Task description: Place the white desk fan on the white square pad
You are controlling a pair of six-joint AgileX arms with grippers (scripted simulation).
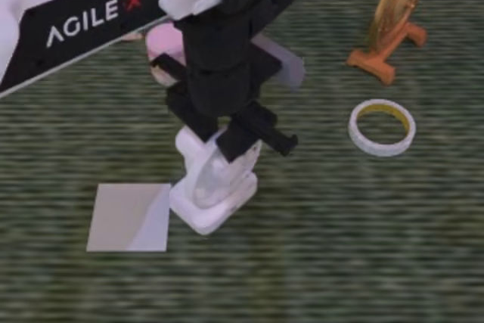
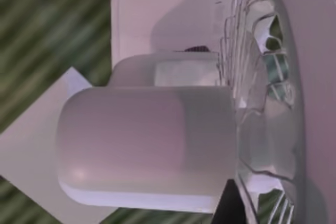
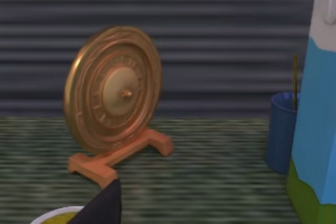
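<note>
One fan, one pad. White desk fan [image 1: 214, 187] stands mid-tabletop, base just beside white square pad [image 1: 128, 217], near its right edge; overlap we cannot confirm. Our left gripper [image 1: 227, 138] sits over fan's housing; jaws appear closed on it, contact partly hidden. We judge task mostly unfinished: fan off pad, short shift toward tabletop's left edge remains. Right gripper [image 3: 102, 205] parked, jaw state not discernible. Surface: green woven cloth [image 1: 340, 247]; tape ring [image 1: 382, 127], gong on stand [image 1: 393, 17] toward far right corner.
</note>
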